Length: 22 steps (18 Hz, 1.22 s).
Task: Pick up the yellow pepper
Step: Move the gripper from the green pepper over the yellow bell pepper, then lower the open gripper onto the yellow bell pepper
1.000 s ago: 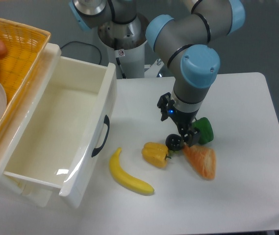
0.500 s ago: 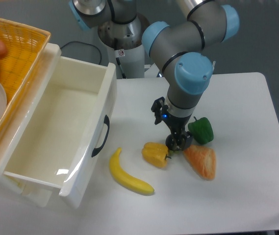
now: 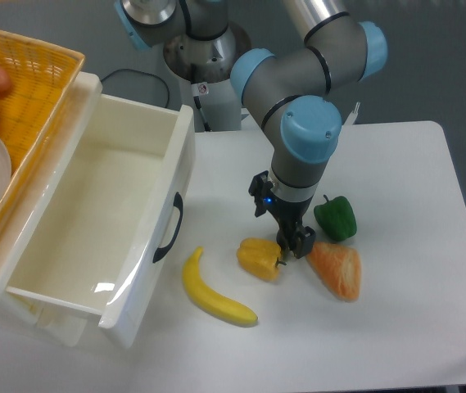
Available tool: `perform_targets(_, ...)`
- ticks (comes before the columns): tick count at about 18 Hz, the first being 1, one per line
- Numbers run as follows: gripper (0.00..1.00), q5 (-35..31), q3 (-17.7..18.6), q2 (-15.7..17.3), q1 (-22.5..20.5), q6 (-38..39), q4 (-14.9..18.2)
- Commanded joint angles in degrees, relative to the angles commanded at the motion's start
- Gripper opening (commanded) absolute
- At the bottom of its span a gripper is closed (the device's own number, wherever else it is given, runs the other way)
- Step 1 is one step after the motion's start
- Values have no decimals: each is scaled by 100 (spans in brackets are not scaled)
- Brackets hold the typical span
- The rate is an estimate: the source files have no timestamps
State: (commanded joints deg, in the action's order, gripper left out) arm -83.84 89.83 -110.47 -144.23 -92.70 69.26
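Gripper point(image 3: 292, 243): well above the table, just right of the yellow pepper; its fingers are apart.
Yellow pepper point(image 3: 260, 259): on the white table point(image 3: 404, 205), between banana point(image 3: 212, 293) and orange wedge point(image 3: 337, 268).
Green pepper point(image 3: 335, 218): behind the wedge.

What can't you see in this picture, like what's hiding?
All in the one fixed camera view:
- The gripper: not hidden; its fingertips show below the wrist, and it is open.
- The yellow pepper: not hidden; its right side shows beside the gripper.
- The basket: cut off by the left edge.
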Motion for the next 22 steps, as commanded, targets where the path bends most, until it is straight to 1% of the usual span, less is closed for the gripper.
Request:
perform_targets(3,100,-640,-79,-159,254,-608,-79)
perform_targets(4,100,-764,-79,-202,316,-766,-131)
perform_targets(6,100,-774,-53,-264,334,-1091,-211)
perform_targets(7,100,-774,-18,-282,343,-1119,-237)
perform_targets(10,100,-774,131,-370,343,-1154,-544)
perform_targets(13,100,-783,307,-422,343,-1198,-729)
perform_targets(15,100,-783,456,-431,343,-1216,-773)
perform_targets(18,100,-783,764,-449,343,-1216,-1256)
perform_targets(22,100,-783,764,-501,343,-1260,-1336)
